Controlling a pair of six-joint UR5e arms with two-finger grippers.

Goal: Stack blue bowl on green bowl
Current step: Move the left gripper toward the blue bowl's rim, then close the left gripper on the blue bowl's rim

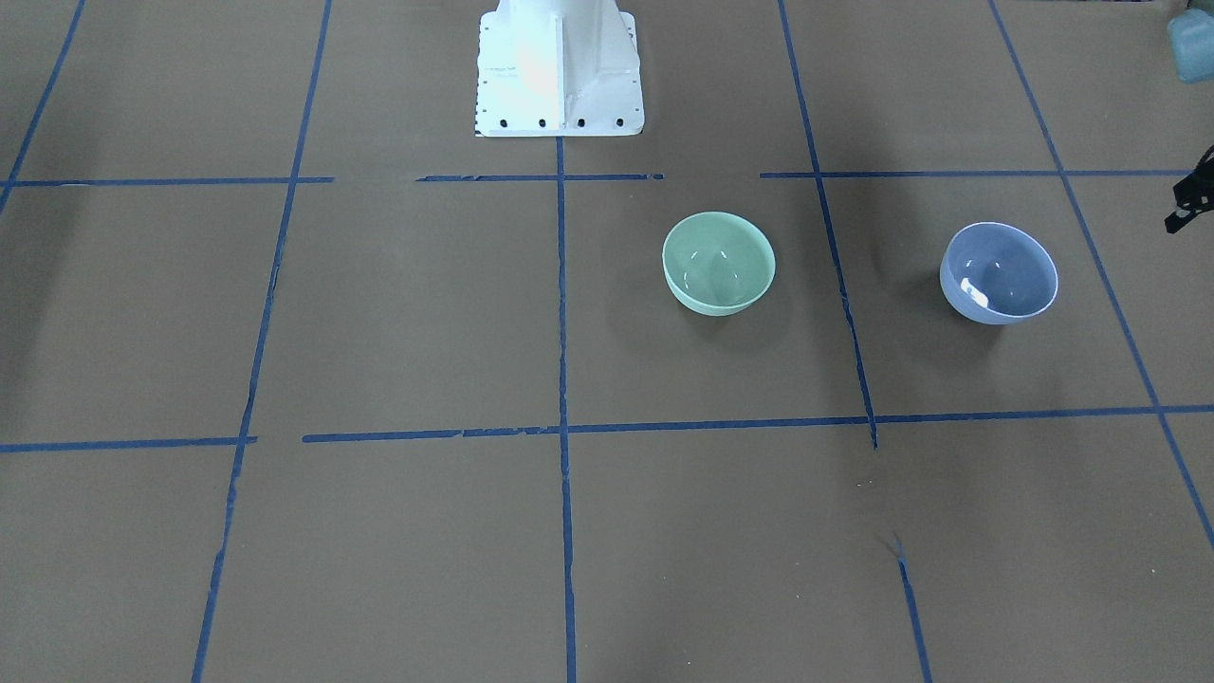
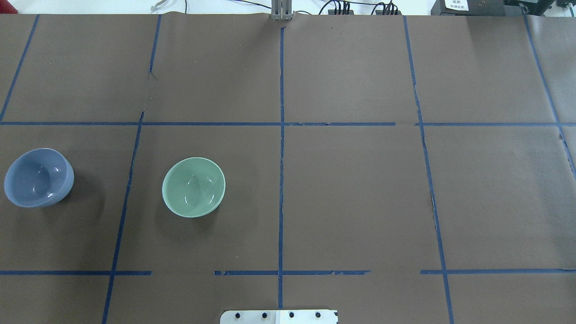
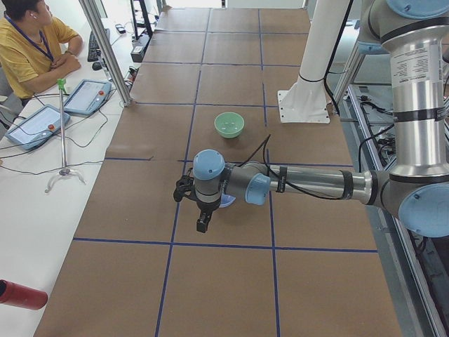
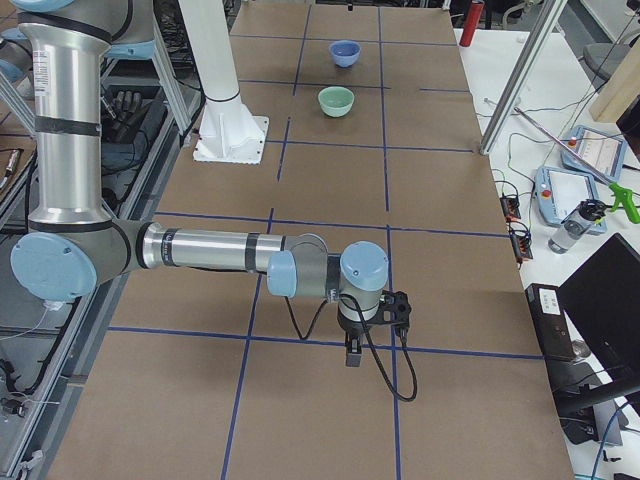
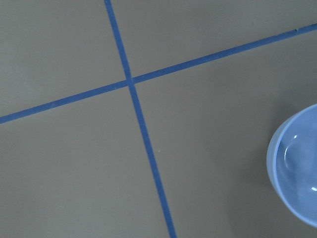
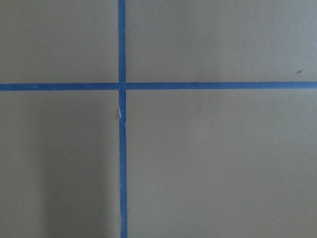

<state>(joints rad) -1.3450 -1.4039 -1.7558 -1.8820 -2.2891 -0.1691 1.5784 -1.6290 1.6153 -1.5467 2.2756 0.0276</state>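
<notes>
Nothing stacked yet; the whole task is ahead of you.

- Far left in the overhead view: blue bowl [image 2: 38, 177], upright on the table [image 2: 351, 189], empty, nothing gripping it.
- One tape line over: green bowl [image 2: 193, 186], also upright and empty. The two bowls are well apart, not touching.
- Your left gripper [image 3: 201, 226] hangs near the blue bowl, fingers pointing down. Its wrist camera catches the bowl only at the frame's right edge, so I judge it is not centred over the rim. Jaws: cannot tell whether apart or together.
- Your right gripper [image 4: 352, 358] is over bare table, far from both bowls. Jaws: cannot tell either.

Left to do: line up on the blue bowl, grasp, lift, carry over, set it inside the green one.
</notes>
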